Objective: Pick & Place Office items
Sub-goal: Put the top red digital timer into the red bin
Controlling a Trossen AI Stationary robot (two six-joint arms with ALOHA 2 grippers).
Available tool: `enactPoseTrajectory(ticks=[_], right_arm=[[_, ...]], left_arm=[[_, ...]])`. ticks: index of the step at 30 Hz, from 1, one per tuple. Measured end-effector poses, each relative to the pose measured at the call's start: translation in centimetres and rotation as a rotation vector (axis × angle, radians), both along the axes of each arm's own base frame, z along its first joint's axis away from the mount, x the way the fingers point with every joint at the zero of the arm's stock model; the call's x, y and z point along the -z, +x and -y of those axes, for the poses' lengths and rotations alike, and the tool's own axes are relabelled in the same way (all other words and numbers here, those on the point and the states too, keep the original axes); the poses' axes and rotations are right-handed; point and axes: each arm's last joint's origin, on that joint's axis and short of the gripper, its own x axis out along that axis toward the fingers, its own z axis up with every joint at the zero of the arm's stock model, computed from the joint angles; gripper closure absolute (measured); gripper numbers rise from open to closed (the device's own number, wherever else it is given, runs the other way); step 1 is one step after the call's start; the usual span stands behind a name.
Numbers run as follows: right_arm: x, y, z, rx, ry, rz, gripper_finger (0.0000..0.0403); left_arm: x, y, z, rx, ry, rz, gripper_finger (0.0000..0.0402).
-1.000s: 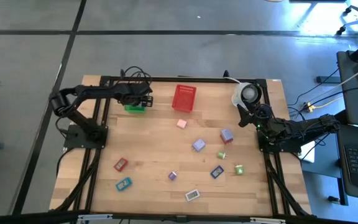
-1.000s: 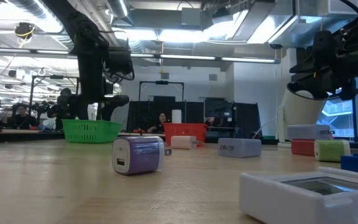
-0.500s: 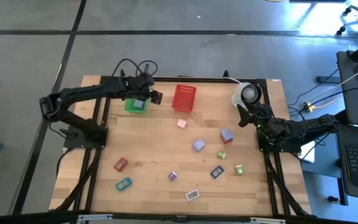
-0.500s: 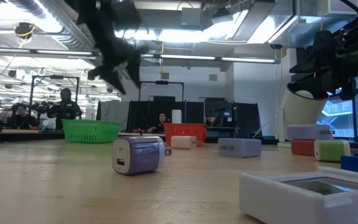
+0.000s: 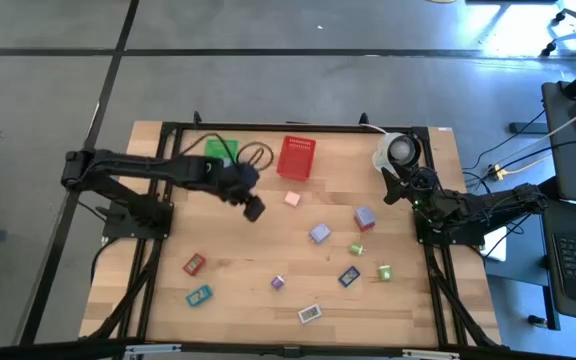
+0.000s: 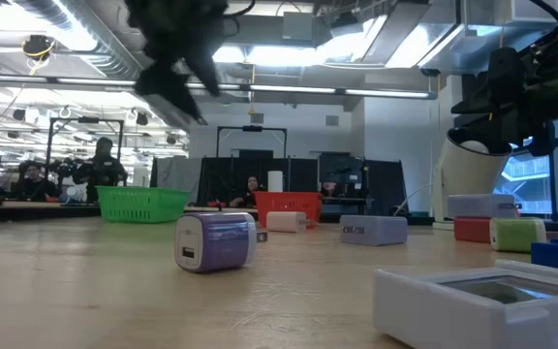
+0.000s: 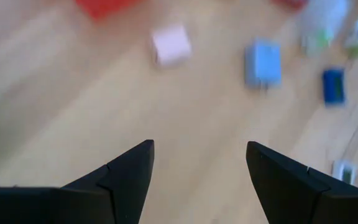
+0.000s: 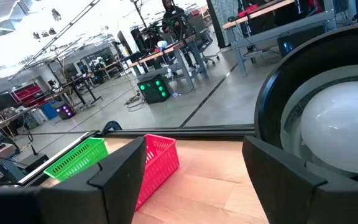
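Observation:
Several small office items are on the wooden table: a pink block (image 5: 292,199), a lavender block, another lavender block on top of a red one, green, blue, purple and white pieces to the near right, and a red piece (image 5: 194,264) and a teal piece (image 5: 199,296) at the near left. My left gripper (image 5: 253,208) hangs above the table, left of the pink block. In its wrist view it (image 7: 201,155) stands open and empty, with the pink block (image 7: 171,45) ahead. My right gripper (image 5: 393,185) waits open (image 8: 194,162) at the right edge, beside a white cup-like thing (image 5: 400,150).
A green mesh basket (image 5: 220,150) and a red mesh basket (image 5: 297,157) stand at the far edge, the green one left of the red. A black frame (image 5: 298,127) runs round the table. Bare wood lies between the left arm and the near-left pieces.
My left gripper has swung away from above the green basket toward the table's near edge and right, toward the pink block. It has risen and rolled as it went. Nothing is between its fingers. The right arm has kept still.

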Motion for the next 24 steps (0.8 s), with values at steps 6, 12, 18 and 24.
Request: enactPoseTrajectory(ticks=[6, 12, 18, 24], right_arm=[[0.0, 0.0, 0.0, 0.001, 0.0, 0.0, 0.0133], [0.0, 0.0, 0.0, 0.002, 0.0, 0.0, 0.0133], [0.0, 0.0, 0.0, 0.004, 0.0, 0.0, 0.0133], [0.0, 0.0, 0.0, 0.002, 0.0, 0.0, 0.0133]], left_arm=[[1.1, -2.1, 3.1, -0.012, -0.112, -0.23, 0.0149], [1.9, -3.5, 5.9, 0.023, -0.116, -0.347, 0.0149], [2.4, -4.2, 7.4, 0.059, -0.102, -0.385, 0.0149], [2.5, -4.8, 7.3, 0.057, -0.03, -0.441, 0.0149]])
